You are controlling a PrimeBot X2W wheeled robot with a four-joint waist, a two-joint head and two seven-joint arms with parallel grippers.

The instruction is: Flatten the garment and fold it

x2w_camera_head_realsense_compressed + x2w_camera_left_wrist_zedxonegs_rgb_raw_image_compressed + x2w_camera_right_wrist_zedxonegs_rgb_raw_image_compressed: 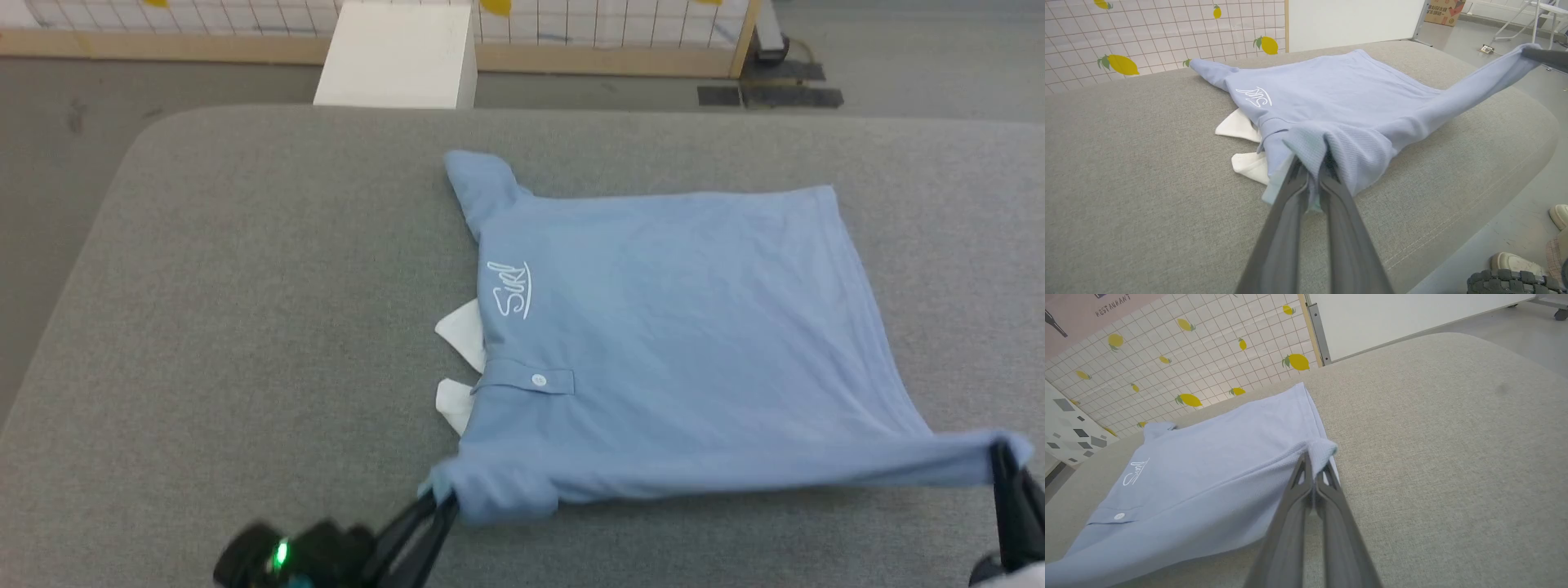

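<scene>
Left claw (437, 496) and right claw (1002, 459), each pressed together on a pinch of the shirt (678, 327).
Shirt front-up on the grey pad (245, 327), near edge pulled taut between the two pinches and lifted well off the pad by its front edge; fingertips buried in bunched cloth, near sleeve lost in the left pinch; white collar (461, 339) half tucked under; right claw cropped by the frame; pale shoes (1515, 261) on the floor beside the pad, partly cut off.
</scene>
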